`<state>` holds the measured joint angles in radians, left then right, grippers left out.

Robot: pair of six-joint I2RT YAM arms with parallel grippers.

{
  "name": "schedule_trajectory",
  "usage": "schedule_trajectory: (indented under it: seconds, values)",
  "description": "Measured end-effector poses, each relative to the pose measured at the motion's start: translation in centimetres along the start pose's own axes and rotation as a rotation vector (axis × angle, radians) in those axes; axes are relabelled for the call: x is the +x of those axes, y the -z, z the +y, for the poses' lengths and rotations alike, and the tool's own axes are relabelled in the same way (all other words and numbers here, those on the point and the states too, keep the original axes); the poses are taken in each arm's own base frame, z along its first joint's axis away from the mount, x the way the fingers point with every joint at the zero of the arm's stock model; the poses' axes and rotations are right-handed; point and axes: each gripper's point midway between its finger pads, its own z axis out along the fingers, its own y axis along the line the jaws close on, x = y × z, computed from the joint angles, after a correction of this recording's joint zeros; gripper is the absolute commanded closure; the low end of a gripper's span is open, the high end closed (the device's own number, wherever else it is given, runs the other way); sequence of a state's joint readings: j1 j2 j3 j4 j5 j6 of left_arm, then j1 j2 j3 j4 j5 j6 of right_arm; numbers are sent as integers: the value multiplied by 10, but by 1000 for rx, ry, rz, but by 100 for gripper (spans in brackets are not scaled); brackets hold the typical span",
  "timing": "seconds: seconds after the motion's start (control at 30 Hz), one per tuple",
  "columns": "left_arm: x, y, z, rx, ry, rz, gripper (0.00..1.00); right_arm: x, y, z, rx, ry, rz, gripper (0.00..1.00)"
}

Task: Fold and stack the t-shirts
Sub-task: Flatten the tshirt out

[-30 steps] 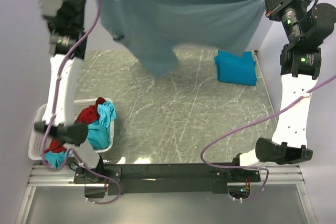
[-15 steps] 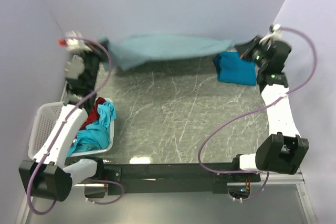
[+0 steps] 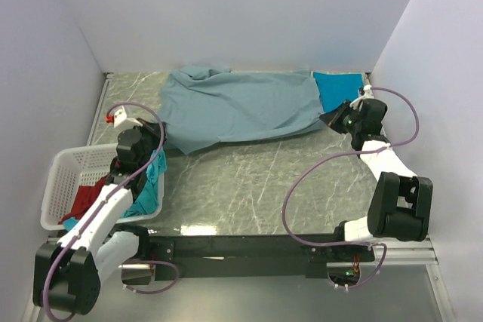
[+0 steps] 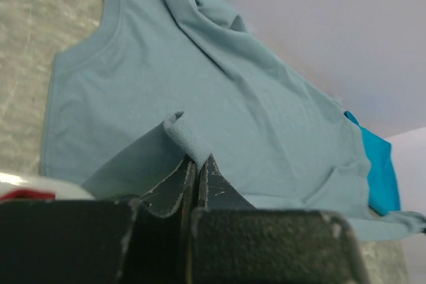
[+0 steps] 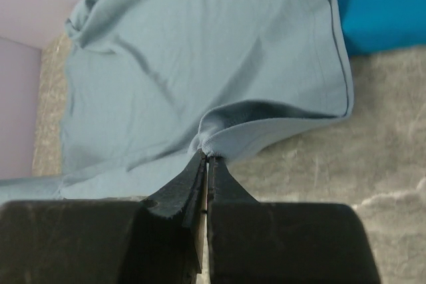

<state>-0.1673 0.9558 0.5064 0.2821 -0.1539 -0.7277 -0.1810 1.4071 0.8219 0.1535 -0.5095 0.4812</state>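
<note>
A large dusty grey-blue t-shirt (image 3: pixel 241 107) lies spread across the far half of the table, also in the left wrist view (image 4: pixel 219 91) and right wrist view (image 5: pixel 200 58). My left gripper (image 3: pixel 156 135) is shut on its near left edge (image 4: pixel 183 131). My right gripper (image 3: pixel 326 120) is shut on its near right corner (image 5: pixel 216 145). A folded teal-blue t-shirt (image 3: pixel 337 87) lies at the far right, partly under the grey-blue one; it shows in the left wrist view (image 4: pixel 379 177) and right wrist view (image 5: pixel 379 4). Red (image 3: pixel 87 200) and turquoise (image 3: pixel 147 190) t-shirts sit in the basket.
A white lattice laundry basket (image 3: pixel 64 179) stands at the near left, under my left arm. Walls close in the far, left and right sides. Bare marble table (image 3: pixel 249 179) lies in front of the spread shirt.
Both arms came down from high and toward the near side, laying the grey-blue shirt flat on the table. It now partly covers the folded teal-blue shirt.
</note>
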Motion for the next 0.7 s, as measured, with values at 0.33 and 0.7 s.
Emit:
schedule_trajectory:
  seconds: [0.33,0.7]
  values:
    - [19,42,-12,27,105,44,99,13,20,-14,91,-6,-33,100]
    - [95,83,-15,-56,146,288,99,6,71,-22,261,1,-100,100]
